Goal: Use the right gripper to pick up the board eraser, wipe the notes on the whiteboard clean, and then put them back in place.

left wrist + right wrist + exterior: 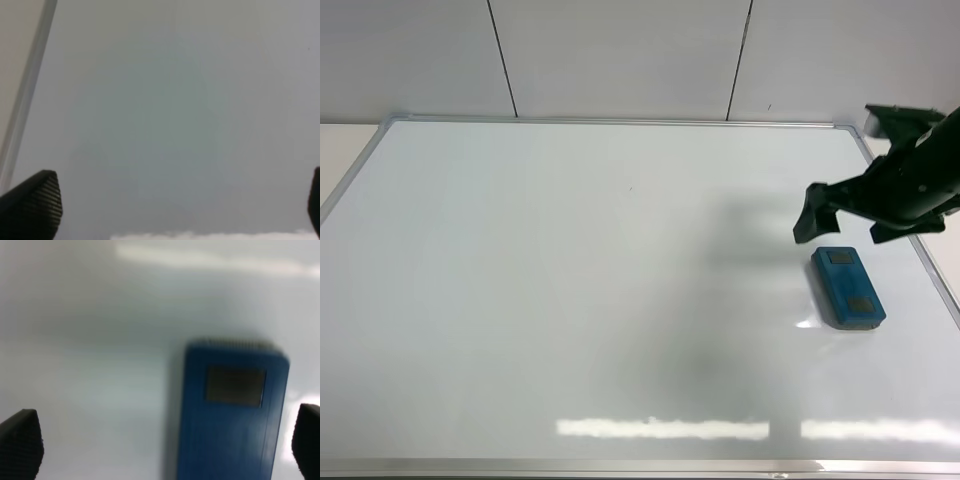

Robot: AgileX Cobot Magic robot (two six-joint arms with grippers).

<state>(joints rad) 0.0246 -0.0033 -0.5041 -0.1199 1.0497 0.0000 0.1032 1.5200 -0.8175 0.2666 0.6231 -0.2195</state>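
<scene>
- The whiteboard lies flat and fills nearly all of the high view, its thin silver-grey frame running along the edges, with a pale wall of panels behind its far edge.
- The board eraser rests on the board's white surface toward the right side, near the right frame and about halfway down that edge, its long axis slightly slanted.
- Two dark grey square patches show on the eraser's teal-blue top in the high view; the right wrist view shows one patch clearly on the eraser, which is blurred there.
- The right end effector hangs just beyond the far end of the eraser, apart from it, on a black arm that enters from the right edge.
- In the right wrist view the right end effector has its two ribbed fingertips spread wide at opposite edges, holding nothing; the eraser lies between them, nearer one finger.
- The left end effector shows only in its own wrist view, its fingertips wide apart and empty over bare board, with a strip of frame along one side.
- No marker lines can be made out on the board's surface in any view; only soft glare streaks near its front edge.
</scene>
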